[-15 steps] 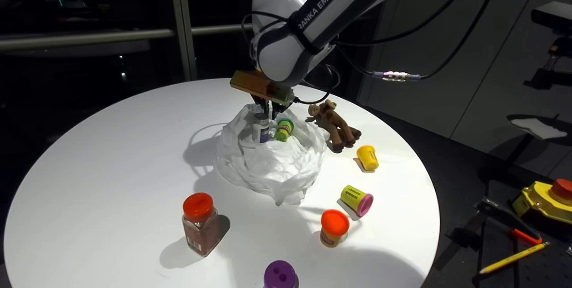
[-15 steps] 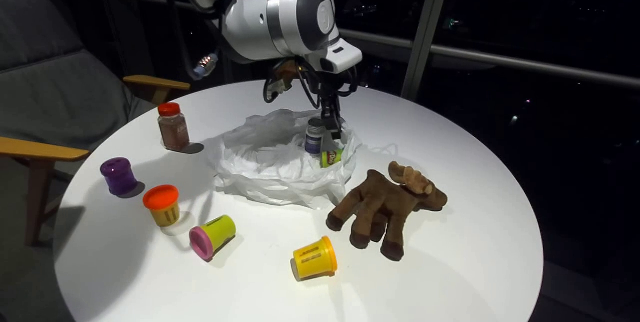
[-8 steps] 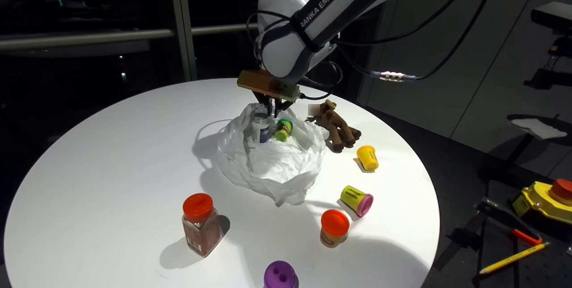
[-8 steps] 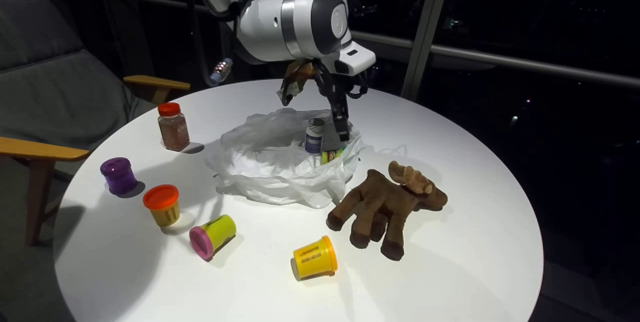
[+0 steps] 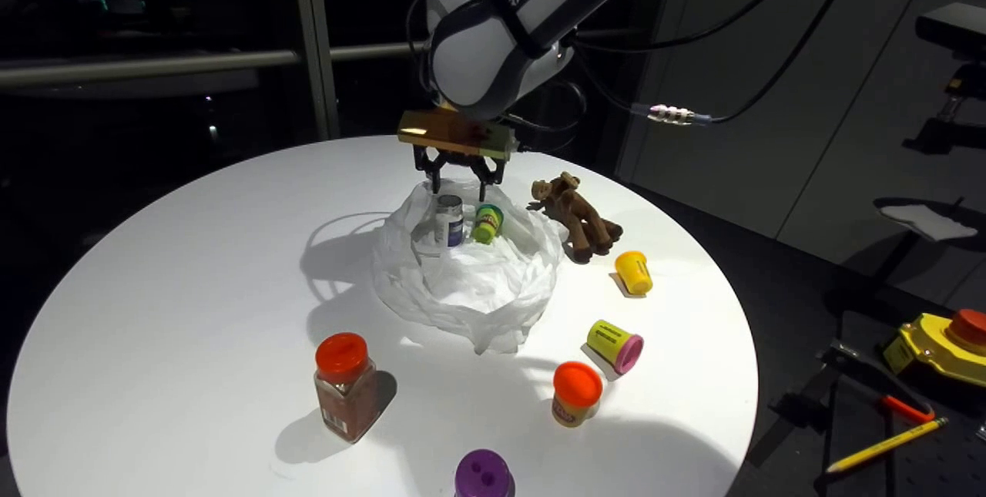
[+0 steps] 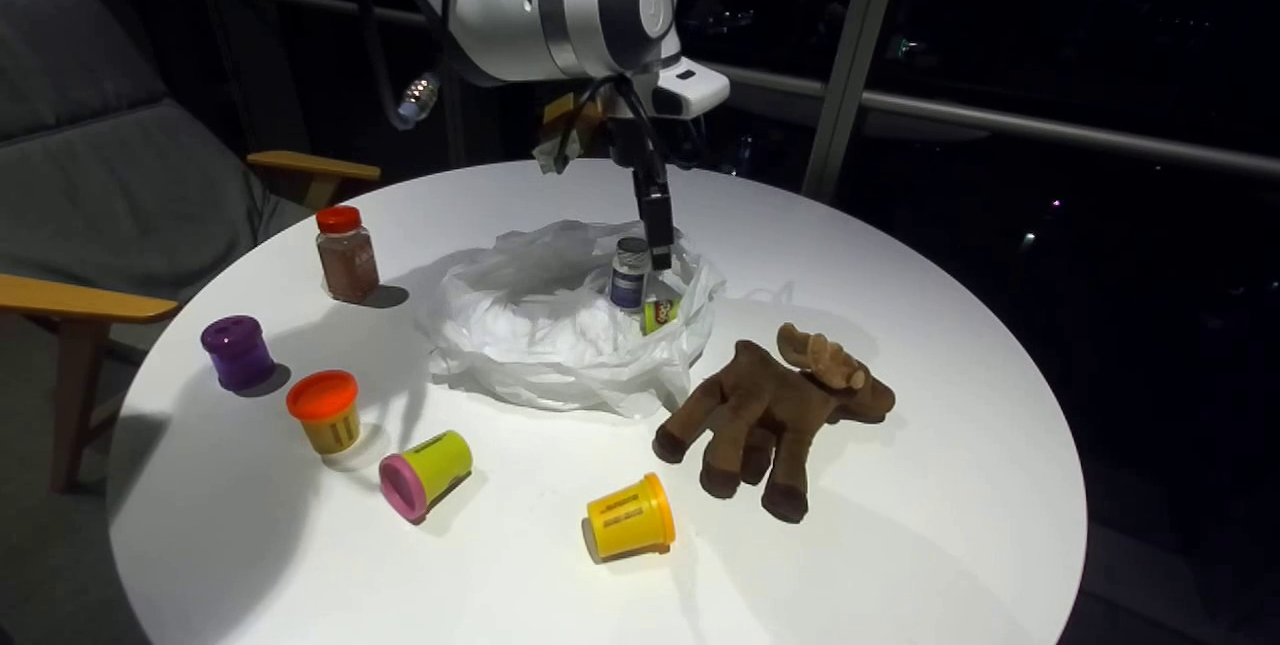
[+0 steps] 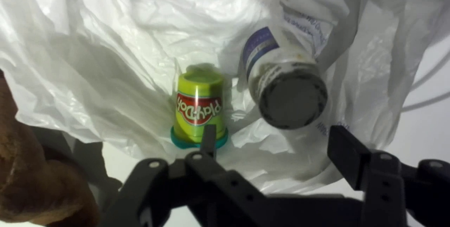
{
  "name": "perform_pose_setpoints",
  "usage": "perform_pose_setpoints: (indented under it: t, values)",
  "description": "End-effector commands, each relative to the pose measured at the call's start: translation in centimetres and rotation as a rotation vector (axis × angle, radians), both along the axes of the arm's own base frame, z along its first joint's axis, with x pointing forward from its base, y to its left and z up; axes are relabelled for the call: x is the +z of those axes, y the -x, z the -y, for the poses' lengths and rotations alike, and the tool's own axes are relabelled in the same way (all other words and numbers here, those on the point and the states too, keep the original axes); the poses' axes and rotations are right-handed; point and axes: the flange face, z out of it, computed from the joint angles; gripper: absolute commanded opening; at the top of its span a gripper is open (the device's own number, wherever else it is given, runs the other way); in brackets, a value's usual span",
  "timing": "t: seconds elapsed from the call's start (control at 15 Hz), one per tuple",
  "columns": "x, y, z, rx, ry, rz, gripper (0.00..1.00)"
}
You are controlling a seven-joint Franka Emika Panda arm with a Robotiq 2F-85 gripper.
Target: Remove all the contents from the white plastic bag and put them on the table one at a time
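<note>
White plastic bag (image 5: pixel 477 320): sitting on the table (image 5: pixel 192 304) w/ its mouth gaping & wrinkly rim standing up, 2 things visibly waiting inside
White jar (image 7: pixel 285 79): dark lid, purple label, standing roughly upright in the bag, so tbd
Green tub (image 7: pixel 199 109): Play-Doh w/ teal lid, tilting just beside the white jar in the bag, also tbd; leaning or lying, can't tell
Bag folds: maybe hiding smth small, can't tell from here
Gripper (image 5: pixel 460 193): hanging over the bag right by those 2, jaws standing wide apart, holding nothing; one finger's hovering v close to the teal lid, touching or not idk
Next grab: imo either one's needing a proper line-up 1st, w/o pinching plastic
Moose (image 6: pixel 770 405): brown plush, lying out near the bag
Yellow tub (image 6: pixel 630 520): orange lid, lying on its side near the moose's feet
Lime tub (image 6: pixel 427 475): pink lid, also lying on its side
Orange tub (image 6: pixel 325 412): red-orange lid, standing upright near the lime tub
Purple tub (image 6: pixel 238 353): standing upright near the orange tub
Red-lidded jar (image 6: pixel 347 255): brown spice, standing upright, well apart from the moose
Table count: 6 resting outside the bag, so I'm guessing abt 3/4 thru
</note>
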Motion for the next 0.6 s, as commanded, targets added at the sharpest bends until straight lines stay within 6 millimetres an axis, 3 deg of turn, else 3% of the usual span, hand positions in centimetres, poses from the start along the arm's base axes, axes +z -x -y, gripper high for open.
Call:
perform_pose_setpoints:
  t: [0.0, 0.4, 0.53]
  values:
    - [1.3, 0.0, -1.8, 0.065, -0.03, -0.03, 1.0]
    - [-0.1, -0.1, -2.7, 0.081, -0.019, -0.072, 1.0]
    - [-0.4, -0.1, -2.6, 0.078, -0.016, -0.083, 0.75]
